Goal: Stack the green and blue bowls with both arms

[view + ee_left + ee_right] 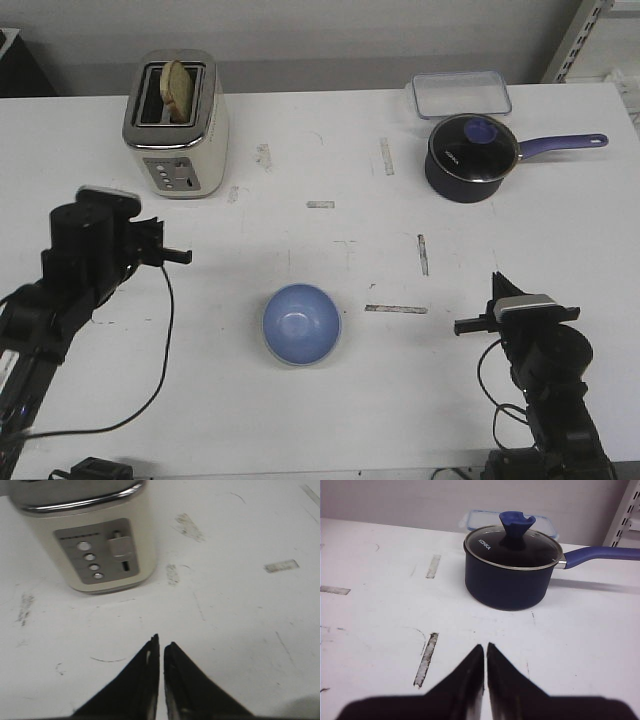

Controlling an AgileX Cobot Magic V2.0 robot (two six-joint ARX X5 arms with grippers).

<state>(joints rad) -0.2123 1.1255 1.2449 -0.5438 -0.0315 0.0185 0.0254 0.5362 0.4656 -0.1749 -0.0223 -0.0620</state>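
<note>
The light blue bowl [301, 322] sits upright on the white table [340, 230], front of middle, between my two arms. A thin pale edge shows round its lower rim; I cannot tell whether that is the mint green bowl under it, and no green bowl shows elsewhere. My left gripper [150, 232] [161, 642] is shut and empty, left of the bowl, pointing at the toaster. My right gripper [497, 283] [485, 646] is shut and empty, right of the bowl, pointing at the saucepan. The left wrist view shows only a blurred edge of the bowl; the right wrist view shows no bowl.
A cream toaster [177, 122] [87, 535] with a slice of bread stands at the back left. A dark navy saucepan [471, 157] [511, 567] with a glass lid and purple handle is at the back right, a clear lidded box [458, 95] behind it. Tape marks dot the table.
</note>
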